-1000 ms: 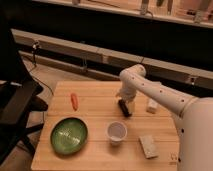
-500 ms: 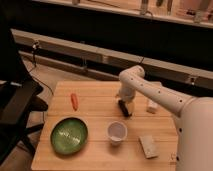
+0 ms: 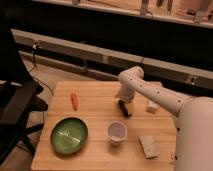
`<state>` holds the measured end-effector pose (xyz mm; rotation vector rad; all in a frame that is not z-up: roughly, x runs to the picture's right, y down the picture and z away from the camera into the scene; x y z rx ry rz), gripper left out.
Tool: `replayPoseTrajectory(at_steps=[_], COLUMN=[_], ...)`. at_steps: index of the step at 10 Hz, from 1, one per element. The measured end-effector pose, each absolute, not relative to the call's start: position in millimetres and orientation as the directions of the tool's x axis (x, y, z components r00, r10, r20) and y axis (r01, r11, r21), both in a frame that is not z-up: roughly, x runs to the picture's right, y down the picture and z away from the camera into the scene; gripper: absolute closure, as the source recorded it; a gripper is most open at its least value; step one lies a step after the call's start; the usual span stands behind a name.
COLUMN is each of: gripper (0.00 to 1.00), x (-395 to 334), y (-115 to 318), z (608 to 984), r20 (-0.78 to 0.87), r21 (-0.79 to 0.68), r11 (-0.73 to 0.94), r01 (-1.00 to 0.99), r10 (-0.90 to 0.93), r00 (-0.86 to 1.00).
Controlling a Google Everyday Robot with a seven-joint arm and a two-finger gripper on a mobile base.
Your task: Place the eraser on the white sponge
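My gripper [image 3: 124, 108] hangs from the white arm over the middle of the wooden table [image 3: 95, 100], just behind the white cup [image 3: 116, 132]. A small dark block, the eraser [image 3: 125, 111], shows at the gripper's tip, close to the table top. The white sponge [image 3: 148, 146] lies flat near the front right corner, to the right of the cup and apart from the gripper.
A green bowl [image 3: 69, 134] sits at the front left. An orange carrot-like stick [image 3: 74, 100] lies at the left. A small white block [image 3: 152, 106] rests at the right, by the arm. A black chair [image 3: 15, 107] stands left of the table.
The arm and gripper have stayed in about the same place over the table's middle. Nothing on the table has moved.
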<state>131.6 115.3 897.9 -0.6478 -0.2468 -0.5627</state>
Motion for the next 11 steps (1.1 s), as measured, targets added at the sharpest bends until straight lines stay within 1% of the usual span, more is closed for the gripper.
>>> replayPoseTrajectory(at_steps=[3, 5, 8, 11], gripper=[0.2, 0.2, 0.2, 0.2], x=[142.9, 144.2, 153.5, 157.7], y=[138.0, 142.6, 139.8, 123.4], z=[886.6, 886.0, 887.9, 895.7], r20=[0.41, 0.406, 0.386, 0.377], r21=[-0.491, -0.477, -0.464, -0.45], r11=[0.567, 0.534, 0.524, 0.533], r01=[0.661, 0.698, 0.714, 0.716], r10=[-0.519, -0.571, -0.607, -0.614], r00=[0.75, 0.714, 0.695, 0.694])
